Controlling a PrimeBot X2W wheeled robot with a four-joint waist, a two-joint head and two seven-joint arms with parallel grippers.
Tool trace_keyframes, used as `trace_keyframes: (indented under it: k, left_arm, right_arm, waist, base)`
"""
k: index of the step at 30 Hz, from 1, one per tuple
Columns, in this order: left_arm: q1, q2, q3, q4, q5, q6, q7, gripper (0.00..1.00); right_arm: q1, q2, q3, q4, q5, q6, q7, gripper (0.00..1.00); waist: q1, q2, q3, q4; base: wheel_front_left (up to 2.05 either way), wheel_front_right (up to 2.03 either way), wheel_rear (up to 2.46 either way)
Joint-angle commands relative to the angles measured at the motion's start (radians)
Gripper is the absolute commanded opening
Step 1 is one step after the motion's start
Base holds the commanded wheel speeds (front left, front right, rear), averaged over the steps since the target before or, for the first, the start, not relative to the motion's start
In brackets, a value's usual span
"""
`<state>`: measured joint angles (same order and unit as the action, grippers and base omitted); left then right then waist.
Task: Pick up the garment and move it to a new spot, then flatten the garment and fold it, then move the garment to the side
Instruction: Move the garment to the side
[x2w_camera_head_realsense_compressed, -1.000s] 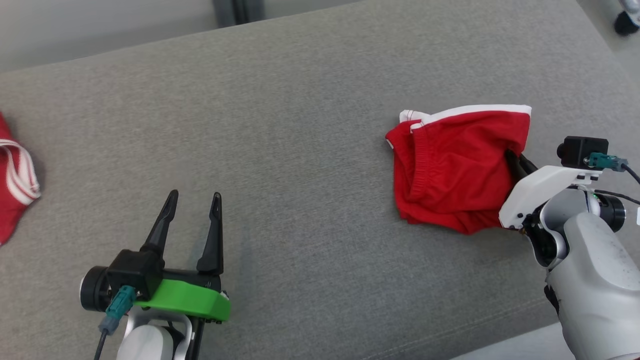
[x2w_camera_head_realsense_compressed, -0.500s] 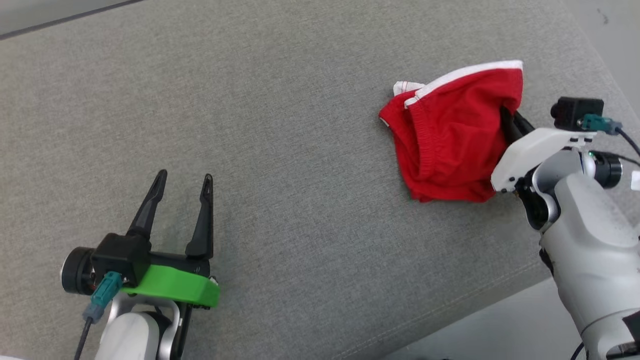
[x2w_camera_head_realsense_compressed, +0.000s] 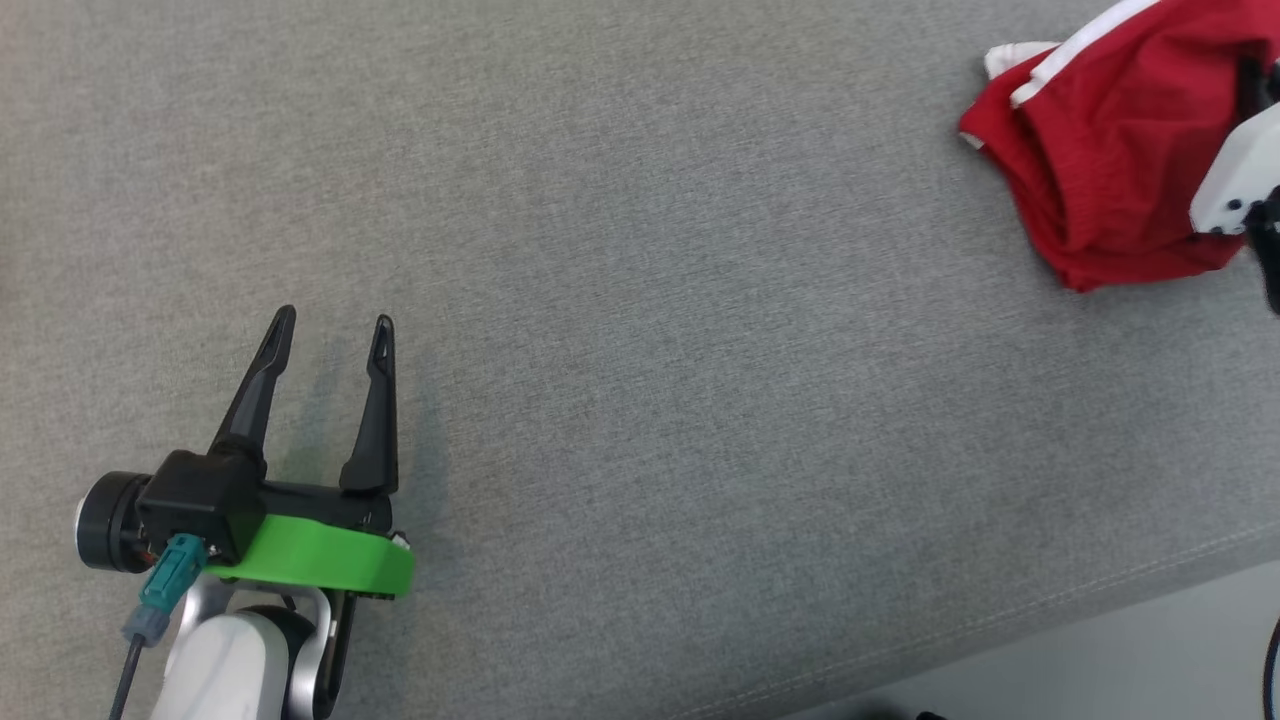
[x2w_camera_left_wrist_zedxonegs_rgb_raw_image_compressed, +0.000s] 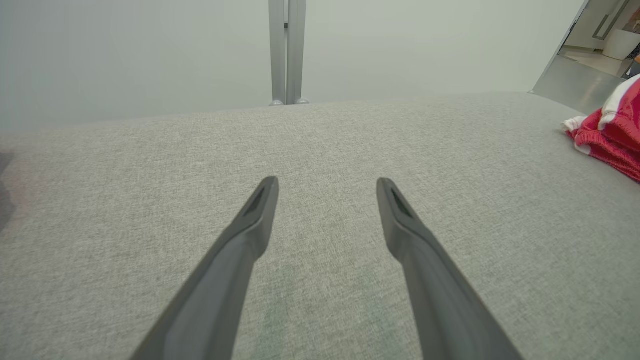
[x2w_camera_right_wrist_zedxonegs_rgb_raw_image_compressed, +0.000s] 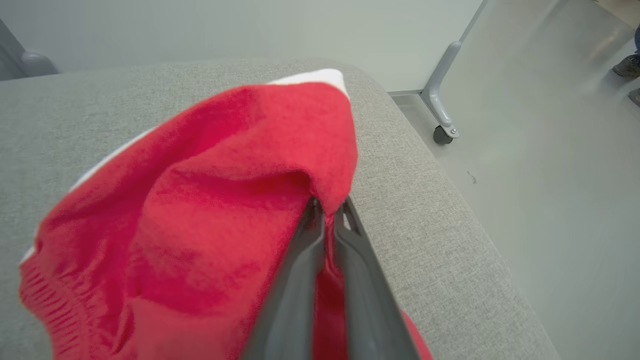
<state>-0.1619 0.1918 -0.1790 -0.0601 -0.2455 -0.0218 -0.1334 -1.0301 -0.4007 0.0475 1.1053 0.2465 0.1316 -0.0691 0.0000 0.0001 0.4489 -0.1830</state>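
The red garment sits folded near the right edge of the table, with one fold pinched between the closed jaws of our right end effector. We judge the move to the side underway; flattening and folding are done. Our left end effector hovers low over bare table, jaws spread and empty.

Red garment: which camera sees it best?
The right wrist view: the red garment looms large, pinched in the right gripper. The head view crops it at its top right corner; the left wrist view catches one edge.
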Motion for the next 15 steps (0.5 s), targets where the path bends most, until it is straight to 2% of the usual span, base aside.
trace_keyframes:
  k: [1, 4, 8, 9, 11, 12, 15]
  left_arm:
    - [-0.014, 0.006, 0.001, -0.005, -0.006, 0.004, -0.001, 1.0]
    - [-0.015, 0.008, 0.0, -0.011, -0.007, 0.006, -0.002, 1.0]
    - [-0.018, 0.008, -0.004, -0.008, -0.007, 0.007, -0.009, 1.0]
    - [-0.018, 0.007, -0.006, -0.006, -0.007, 0.008, -0.009, 1.0]
    - [-0.017, 0.005, -0.008, -0.002, -0.008, 0.01, -0.01, 1.0]
    - [-0.018, 0.004, -0.01, 0.001, -0.01, 0.011, -0.01, 1.0]
    - [-0.016, 0.001, -0.013, 0.011, -0.013, 0.011, -0.017, 1.0]
  right_arm:
    - [-0.019, -0.019, -0.003, 0.018, -0.021, -0.002, -0.007, 0.0]
    - [-0.056, -0.054, -0.015, 0.061, -0.061, -0.002, -0.018, 0.0]
    - [-0.086, -0.06, -0.046, 0.106, -0.1, -0.002, -0.037, 0.0]
    - [-0.088, -0.058, -0.055, 0.114, -0.111, -0.002, -0.044, 0.11]
    - [-0.094, -0.064, -0.08, 0.131, -0.134, -0.002, -0.055, 0.82]
    - [-0.095, -0.068, -0.095, 0.138, -0.152, -0.002, -0.063, 1.0]
    - [-0.082, -0.066, -0.127, 0.153, -0.2, -0.002, -0.073, 1.0]
  waist:
    - [0.0, -0.0001, 0.033, 0.032]
    - [0.0, -0.0001, 0.047, 0.043]
    - [0.0, -0.0001, 0.054, 0.05]
    - [0.0, -0.0001, 0.053, 0.051]
    - [0.0, -0.0001, 0.05, 0.053]
    - [0.0, -0.0001, 0.047, 0.054]
    - [0.0, -0.0001, 0.031, 0.056]
  base:
    - [0.0, 0.0, 0.0]
    - [0.0, 0.0, 0.0]
    - [0.0, 0.0, 0.0]
    - [0.0, 0.0, 0.0]
    - [0.0, 0.0, 0.0]
    - [0.0, 0.0, 0.0]
    - [0.0, 0.0, 0.0]
